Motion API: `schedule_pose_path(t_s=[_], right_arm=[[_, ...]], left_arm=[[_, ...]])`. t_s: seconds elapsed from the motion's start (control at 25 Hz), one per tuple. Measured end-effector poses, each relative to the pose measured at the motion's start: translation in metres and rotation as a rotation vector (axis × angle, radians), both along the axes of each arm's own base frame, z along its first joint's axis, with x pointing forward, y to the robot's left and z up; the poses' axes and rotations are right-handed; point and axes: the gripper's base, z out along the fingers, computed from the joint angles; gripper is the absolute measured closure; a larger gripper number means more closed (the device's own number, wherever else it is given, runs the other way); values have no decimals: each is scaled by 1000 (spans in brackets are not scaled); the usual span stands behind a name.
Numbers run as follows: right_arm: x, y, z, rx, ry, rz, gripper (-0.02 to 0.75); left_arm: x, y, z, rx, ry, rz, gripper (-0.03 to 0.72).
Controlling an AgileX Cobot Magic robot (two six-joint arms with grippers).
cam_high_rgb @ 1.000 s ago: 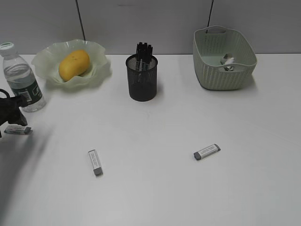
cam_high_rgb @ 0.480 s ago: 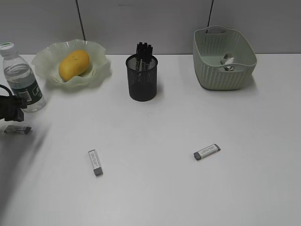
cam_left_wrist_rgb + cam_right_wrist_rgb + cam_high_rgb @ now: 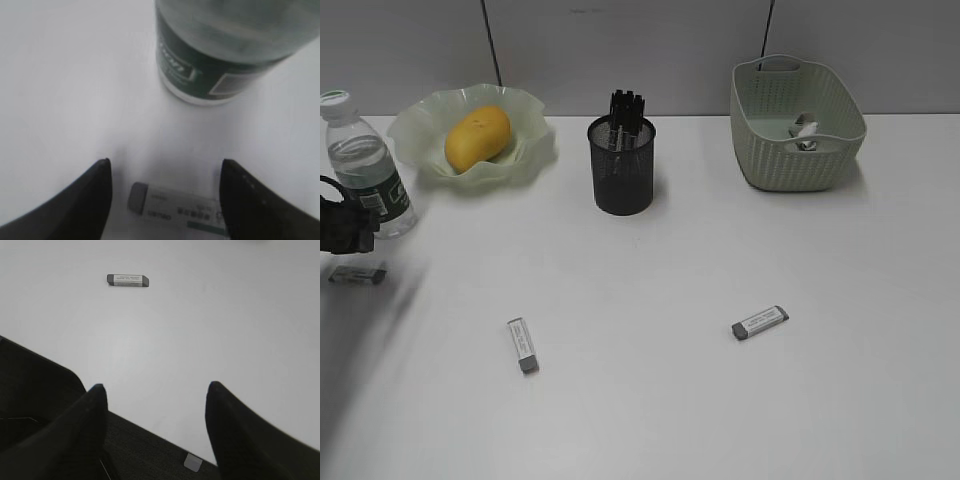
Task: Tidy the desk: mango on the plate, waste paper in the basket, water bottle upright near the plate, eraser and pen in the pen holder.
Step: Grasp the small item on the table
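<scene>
We see the left pincer (image 3: 165, 200) standing released, its two dark tips spread wide with nothing between them but the counter (image 3: 720, 400). An eraser (image 3: 177, 209) lies on the counter between and just below those tips, untouched; its lower edge is cut off by the frame and its printing is too blurred to read. Straight ahead of the left pincer stands the water bottle (image 3: 225, 55), upright, only its base and dark green label showing, out of focus. In the exterior view the left pincer (image 3: 342, 228) is half cut by the left edge, just in front of the bottle, with the eraser (image 3: 357, 275) below it.

The right pincer (image 3: 155, 400) is also released and empty, its tips wide apart over bare counter; it does not appear in the exterior view. Well ahead of it and to its left lies a second eraser (image 3: 128, 280). A dark surface fills the corner under the pincer, and we cannot tell what it is.

Beyond the left pincer and to its right, the mango (image 3: 477, 138) sits on the plate (image 3: 525, 150), just beside the bottle. Farther right stands the pen holder (image 3: 622, 170) with dark items poking out of its top, too indistinct to name. Far right is the basket (image 3: 790, 160), with the waste paper (image 3: 805, 132) inside, partly hidden by its wall. A third eraser (image 3: 523, 345) lies in the middle of the counter.
</scene>
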Motion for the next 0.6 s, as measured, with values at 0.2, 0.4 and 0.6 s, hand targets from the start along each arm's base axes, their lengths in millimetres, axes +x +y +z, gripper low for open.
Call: schedule_pose_path(t_s=[0.2,0.4,0.6], right_arm=[[0,0,0,0,0,0,246],[0,0,0,1,0,0,246],[0,0,0,0,-1,-1,246]], left_arm=[[1,0,-6,8,13,-14,175],[-3,2,-8,-3,87,38,173],[1,0,-3,-72,115,134,154]])
